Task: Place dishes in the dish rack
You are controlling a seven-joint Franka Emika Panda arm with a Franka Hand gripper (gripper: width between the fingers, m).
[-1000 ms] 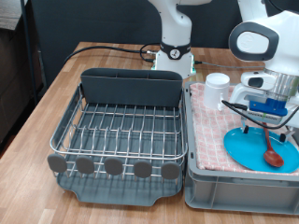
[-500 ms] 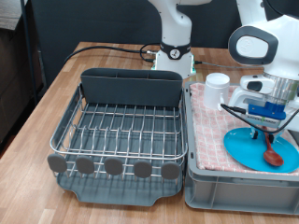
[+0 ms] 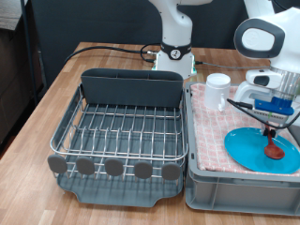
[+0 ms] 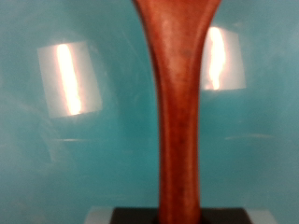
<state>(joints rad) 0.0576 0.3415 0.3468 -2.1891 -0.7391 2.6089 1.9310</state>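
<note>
My gripper (image 3: 272, 119) is over the grey bin at the exterior view's right, shut on the handle of the reddish-brown wooden spoon (image 3: 273, 147). The spoon slants towards the front, its bowl over the round light-blue plate (image 3: 244, 148). In the wrist view the spoon's handle (image 4: 179, 93) runs down the middle with the plate (image 4: 103, 159) behind it; my fingers show at the bottom edge there. The small white cup (image 3: 217, 91) stands on the pink checkered cloth at the back of the bin. The dish rack (image 3: 117, 131) stands empty at the left, its tall dark trough (image 3: 131, 89) at the far edge.
The grey bin (image 3: 234, 192) lined with the pink checkered cloth (image 3: 208, 131) sits right beside the rack on the wooden table (image 3: 56, 94). The robot's base (image 3: 174, 56) stands behind the rack. A black cable (image 3: 112, 49) runs along the table's back.
My gripper has risen and shifted slightly right. It has just shut on the spoon's handle.
</note>
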